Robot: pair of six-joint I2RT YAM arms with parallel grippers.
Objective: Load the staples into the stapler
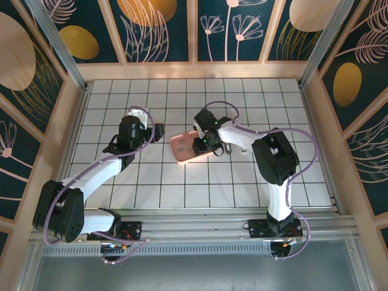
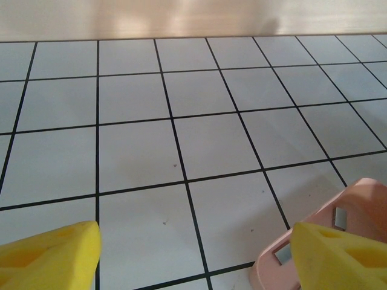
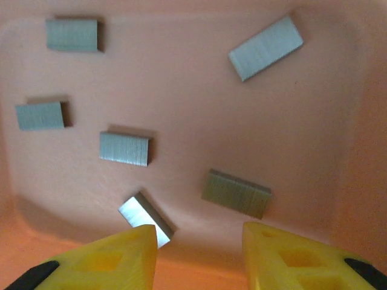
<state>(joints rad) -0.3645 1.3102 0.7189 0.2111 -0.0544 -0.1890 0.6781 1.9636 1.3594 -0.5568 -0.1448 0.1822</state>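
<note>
Left arm: reaches from its base at the near left, far and rightward over the white tiled bench. The forearm is low and slanted, and the wrist is turned to the right.
Left end effector: sits just left of the tray, apart from it, and points right. In the left wrist view its yellow fingers stand wide apart over bare tiles with nothing between them.
Tray: pink rounded rectangle at mid-bench, between the two end effectors. One corner shows behind the right-hand finger in the left wrist view, with two strips visible inside.
Staples: six short grey strips, flat on the tray floor, none touching another.
Long axes, right wrist view: the three strips on the left of the view lie almost level, side to side. The one at upper right slants up to the right. The one at lower right slants slightly down to the right. The lowest runs diagonally, its lower end hidden behind the left-hand fingertip.
Right end effector: over the tray, aimed down into it. Its fingers are apart with a moderate gap and grip nothing. The two lowest strips lie just beyond the tips.
Right arm: rises from its base at the near right with the elbow raised. The forearm runs left to the tray and the wrist is tipped downward.
</note>
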